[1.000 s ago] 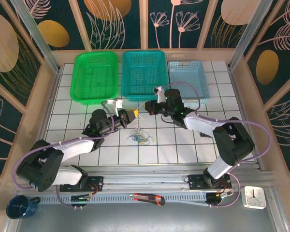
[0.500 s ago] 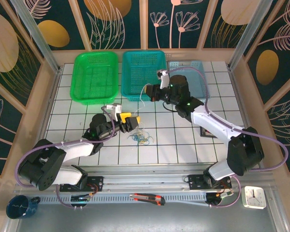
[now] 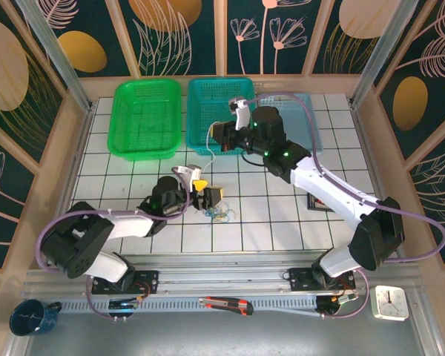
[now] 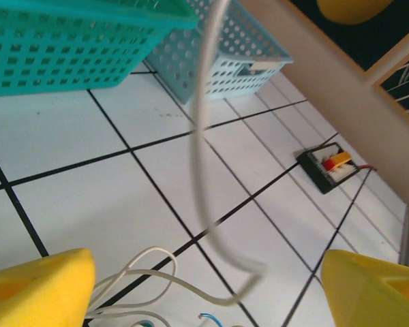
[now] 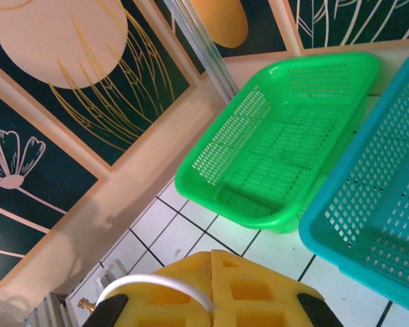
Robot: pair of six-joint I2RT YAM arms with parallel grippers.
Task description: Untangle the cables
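Observation:
The cables (image 3: 218, 213) lie as a small clump of blue, green and pale wires on the white tiles. One pale cable (image 3: 208, 152) rises out of the clump to my right gripper (image 3: 216, 134), which hangs in front of the teal basket. In the right wrist view, the right gripper (image 5: 213, 272) has its yellow pads pressed together on that pale cable (image 5: 157, 283). My left gripper (image 3: 208, 190) is open just left of the clump. In the left wrist view, the pale cable (image 4: 201, 136) hangs freely between the spread yellow fingers (image 4: 34, 286), above pale loops (image 4: 136, 272).
Three baskets stand along the back: green (image 3: 147, 119), teal (image 3: 222, 100) and light blue (image 3: 300, 126). A small black device (image 4: 327, 167) lies on the tiles to the right. A cutter (image 3: 226, 304), a clock (image 3: 390, 302) and a mug (image 3: 31, 317) sit by the near rail.
My left gripper has opened and let go of the cable, settling lower beside the clump. My right gripper has moved back and left toward the teal basket, drawing the pale cable upward.

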